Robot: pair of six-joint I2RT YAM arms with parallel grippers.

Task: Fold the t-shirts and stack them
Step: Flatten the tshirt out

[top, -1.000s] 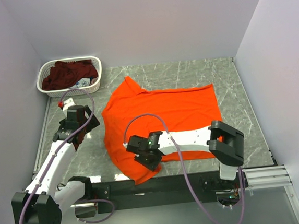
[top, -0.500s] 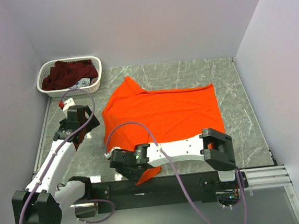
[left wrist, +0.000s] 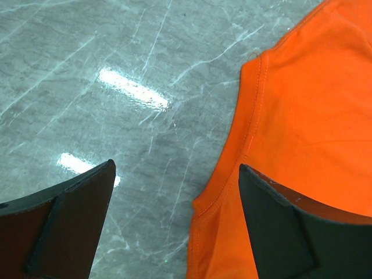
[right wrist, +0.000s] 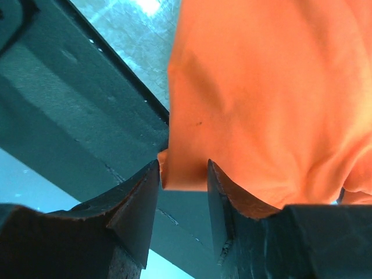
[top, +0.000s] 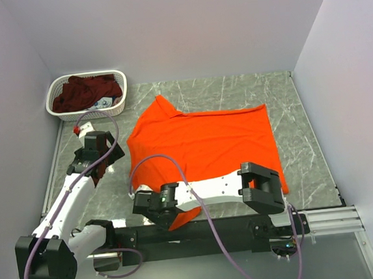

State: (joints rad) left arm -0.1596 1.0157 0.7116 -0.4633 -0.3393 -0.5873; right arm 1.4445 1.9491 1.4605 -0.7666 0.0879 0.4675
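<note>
The orange t-shirt (top: 206, 138) lies spread on the marble table, and its near-left corner hangs over the front edge. My right gripper (top: 159, 217) is at that corner. In the right wrist view the hanging orange corner (right wrist: 185, 168) sits between the parted jaws of the right gripper (right wrist: 183, 180), which are not pinched on it. My left gripper (top: 98, 174) is wide open just left of the shirt. In the left wrist view the left gripper (left wrist: 174, 221) straddles the stitched shirt edge (left wrist: 250, 116). The maroon t-shirt (top: 84, 93) lies bunched in the basket.
The white lattice basket (top: 115, 108) stands at the far left corner. A black rail (top: 246, 224) runs along the table's front edge, and in the right wrist view the rail (right wrist: 87, 116) is right under the jaws. Walls close in the left, back and right.
My right arm has swept left along the front edge, from the shirt's near middle to its hanging near-left corner. The left arm and the shirt have not visibly moved.
</note>
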